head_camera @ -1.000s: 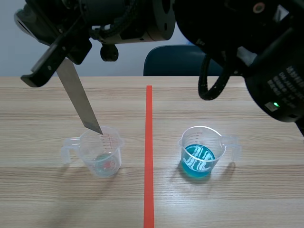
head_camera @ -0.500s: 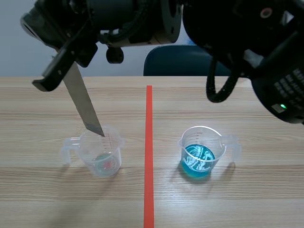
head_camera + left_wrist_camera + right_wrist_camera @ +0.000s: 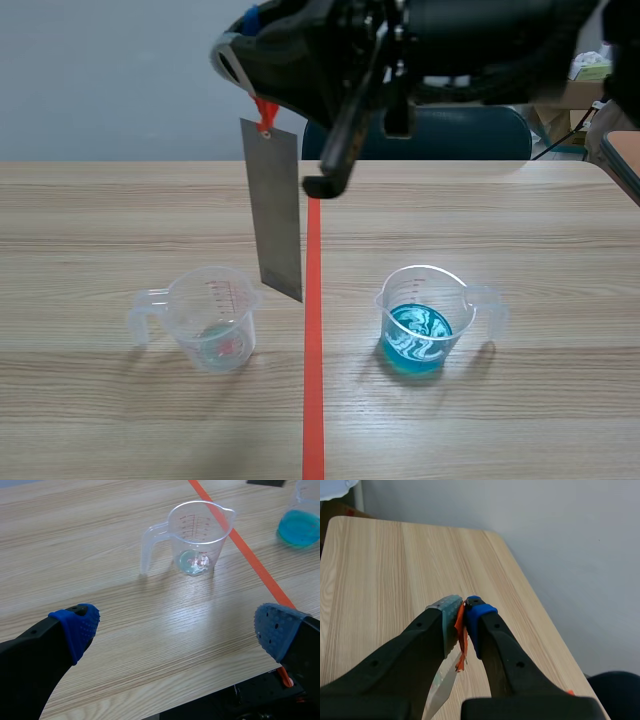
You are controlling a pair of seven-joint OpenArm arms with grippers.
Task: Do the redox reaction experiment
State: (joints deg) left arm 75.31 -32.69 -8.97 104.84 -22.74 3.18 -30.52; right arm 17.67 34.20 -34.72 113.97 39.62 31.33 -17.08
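My right claw (image 3: 461,615) pinches the metal strip (image 3: 277,205) by its red tag (image 3: 461,650), long axis upright beside the clear cup (image 3: 212,318), the blue cup (image 3: 420,322) lying below and rightward; my left claw (image 3: 176,629) is spread.

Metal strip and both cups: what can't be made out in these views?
- Right wrist view: the metal strip is mostly hidden under the right gripper; only a sliver of it and its orange tag show.
- Left wrist view: the cup of blue liquid is cut off by the picture's edge.
- Scene view: the scale marks on the clear cup are too small to read, and what lies at its bottom is unclear.
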